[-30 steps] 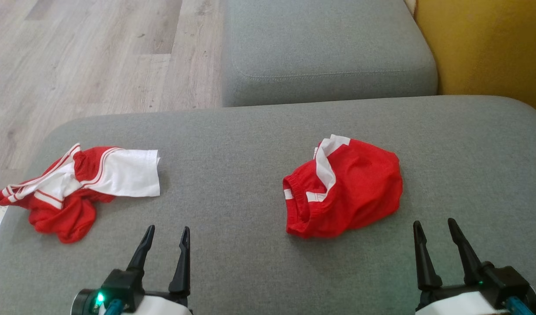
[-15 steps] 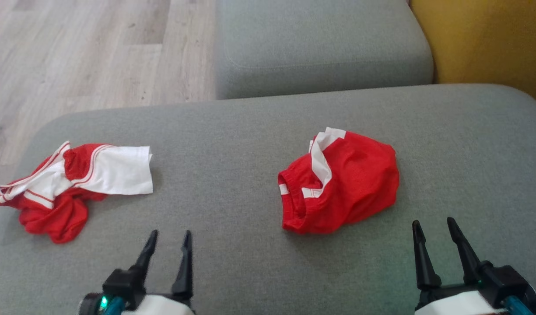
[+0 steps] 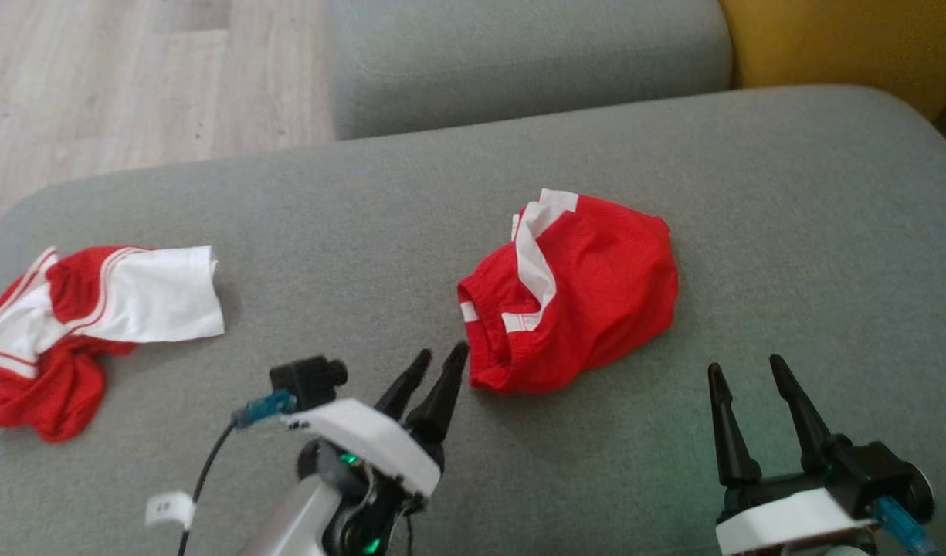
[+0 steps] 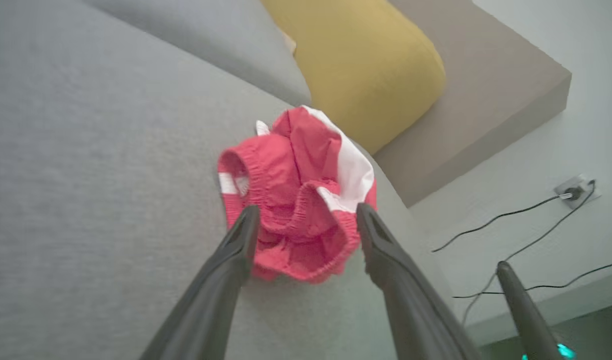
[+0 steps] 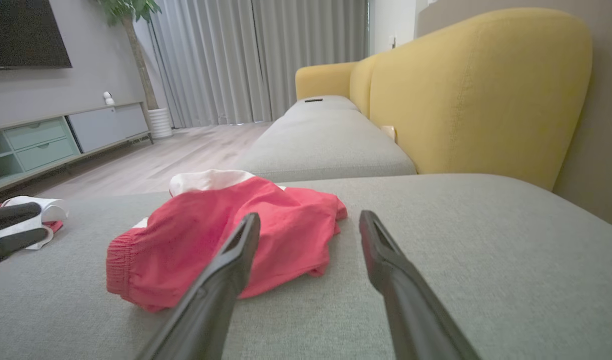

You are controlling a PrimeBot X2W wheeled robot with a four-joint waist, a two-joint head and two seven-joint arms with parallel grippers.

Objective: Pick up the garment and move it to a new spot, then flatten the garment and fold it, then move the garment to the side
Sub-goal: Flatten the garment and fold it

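Note:
The garment (image 3: 573, 289), crumpled red shorts with white side stripes and an elastic waistband, lies mid-right on the grey sofa cushion (image 3: 364, 224). My left gripper (image 3: 440, 357) is open, its tips close to the shorts' waistband at their near left edge. In the left wrist view the two fingers of the left gripper (image 4: 306, 215) frame the bunched waistband of the garment (image 4: 296, 170) without closing on it. My right gripper (image 3: 743, 364) stands open, just right of and nearer than the shorts. Ahead of the right gripper (image 5: 309, 219) the garment (image 5: 211, 230) lies slightly left.
A second red-and-white garment (image 3: 94, 309) lies crumpled at the cushion's left end. Another grey cushion (image 3: 519, 54) and a yellow backrest (image 3: 843, 46) sit beyond. Wooden floor (image 3: 133, 77) lies far left. Cables (image 4: 510, 215) run along the wall past the sofa's end.
The head camera has tilted, shifting the whole picture. My left arm has swung forward and to the right, bringing its open fingers to the shorts' waistband. The right gripper has held still.

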